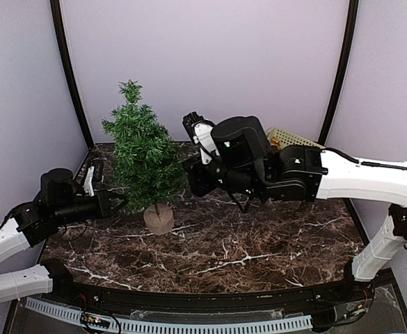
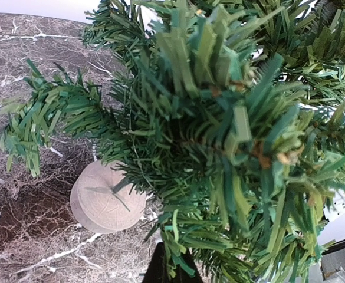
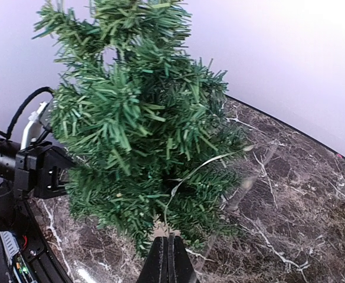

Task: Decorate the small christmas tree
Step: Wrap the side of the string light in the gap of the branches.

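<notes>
— Right gripper [image 3: 168, 262] first: pressed flat together, black finger against black finger, with nothing visibly clamped. Hovers with its tips at the fringe of the lower needles of the small christmas tree [image 3: 140, 130], a dark-green, bristly artificial fir.

— Agreed. And just above those tips?

— Shows a thin pale strand [image 3: 207, 160] arcing through the lower branches. Cannot tell whether caught between the fingers or merely lying beside them.

— On to the left gripper [image 1: 117, 202]?

— Closed as well. Reaches in from the tree's left side, tips buried among the lower-left needles. Cannot tell whether pinching a twig or only touching.

— Tree's place?

— Stands upright on a round pale wooden stump base [image 2: 104, 203], left of centre on the dark brown marble-patterned table [image 1: 259, 257] with white veins. Sits between the two grippers, one at each flank.

— Further out?

— Back right, behind the right arm and near the wall: a pale perforated basket [image 1: 290, 136], partly hidden, contents too small to tell. Beyond that, only plain lilac walls [image 1: 210, 56] on three sides.
</notes>
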